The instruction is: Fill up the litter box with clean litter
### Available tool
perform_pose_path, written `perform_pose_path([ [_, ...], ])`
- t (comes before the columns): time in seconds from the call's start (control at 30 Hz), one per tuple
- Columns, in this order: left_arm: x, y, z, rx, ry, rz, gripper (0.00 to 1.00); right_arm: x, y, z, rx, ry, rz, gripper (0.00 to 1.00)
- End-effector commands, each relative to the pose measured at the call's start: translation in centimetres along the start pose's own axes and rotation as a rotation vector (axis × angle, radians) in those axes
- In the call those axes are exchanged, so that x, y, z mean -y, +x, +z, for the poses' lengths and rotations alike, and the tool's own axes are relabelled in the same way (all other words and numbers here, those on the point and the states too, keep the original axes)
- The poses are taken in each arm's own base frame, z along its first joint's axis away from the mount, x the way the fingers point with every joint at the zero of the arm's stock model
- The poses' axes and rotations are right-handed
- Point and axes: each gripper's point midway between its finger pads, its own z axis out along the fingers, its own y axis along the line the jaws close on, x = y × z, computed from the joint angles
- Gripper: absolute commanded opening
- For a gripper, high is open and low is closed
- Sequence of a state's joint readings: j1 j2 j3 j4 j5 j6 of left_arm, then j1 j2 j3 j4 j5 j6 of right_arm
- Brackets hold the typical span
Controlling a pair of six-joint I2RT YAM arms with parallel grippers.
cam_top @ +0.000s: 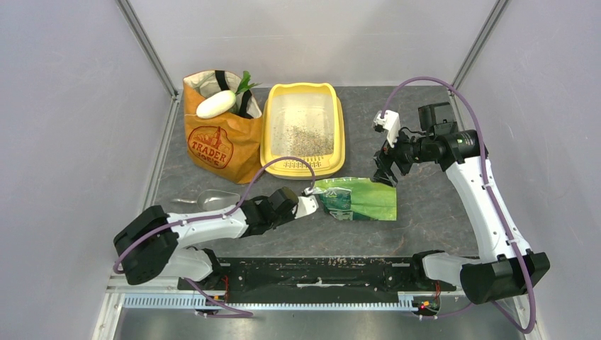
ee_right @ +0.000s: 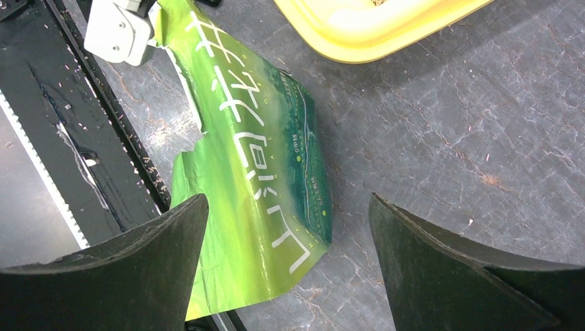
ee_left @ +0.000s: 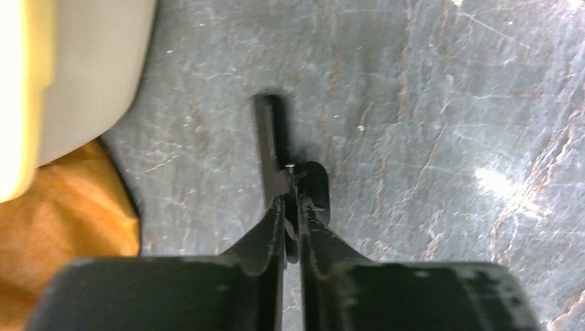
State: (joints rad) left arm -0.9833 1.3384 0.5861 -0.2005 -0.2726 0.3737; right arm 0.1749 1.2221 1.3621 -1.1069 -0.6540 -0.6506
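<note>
Handling the small black object is your step now: left gripper [cam_top: 310,205] pinched nearly closed at it, hold unclear; right gripper [cam_top: 385,173] spread wide above the green bag. Some clean litter [cam_top: 305,138] lies in the litter box [cam_top: 267,134]; next, grip the bag's 2 ends, lift, pour.

My right gripper [ee_right: 286,200] hangs with its fingers spread wide over the grey table [ee_right: 448,138]. I see the green bag [ee_right: 241,172] lying partly beneath one finger, apart from the litter box [ee_right: 372,27] corner on its far side.
</note>
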Motion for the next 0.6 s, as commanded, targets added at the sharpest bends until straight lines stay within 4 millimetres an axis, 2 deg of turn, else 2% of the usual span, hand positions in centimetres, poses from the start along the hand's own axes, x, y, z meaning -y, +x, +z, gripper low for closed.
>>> perform_pose_path([
  [0.0,-1.3,-1.4,-1.9,0.035,-0.033,-0.059,0.02,0.0,-2.1,-1.1,0.062,0.029,-0.048,0.93],
  [0.13,-1.7,-1.7,-3.1,0.052,-0.027,-0.069,0.02,-0.1,-2.2,-1.1,0.065,0.022,-0.048,0.93],
  [0.27,-2.3,-3.4,-5.9,0.155,0.016,-0.057,0.02,-0.9,-2.7,-1.4,0.084,-0.01,-0.06,0.93],
  [0.33,-2.3,-5.0,-8.7,0.254,0.112,-0.082,0.02,-1.5,-3.0,-1.7,0.093,-0.043,-0.077,0.93],
  [0.47,-1.5,-7.6,-16.0,0.482,0.366,-0.058,0.02,-3.6,-4.0,-2.3,0.153,-0.133,-0.117,0.93],
  [0.57,-1.0,-8.9,-20.1,0.539,0.477,-0.007,0.02,-5.2,-4.9,-2.6,0.202,-0.208,-0.141,0.92],
])
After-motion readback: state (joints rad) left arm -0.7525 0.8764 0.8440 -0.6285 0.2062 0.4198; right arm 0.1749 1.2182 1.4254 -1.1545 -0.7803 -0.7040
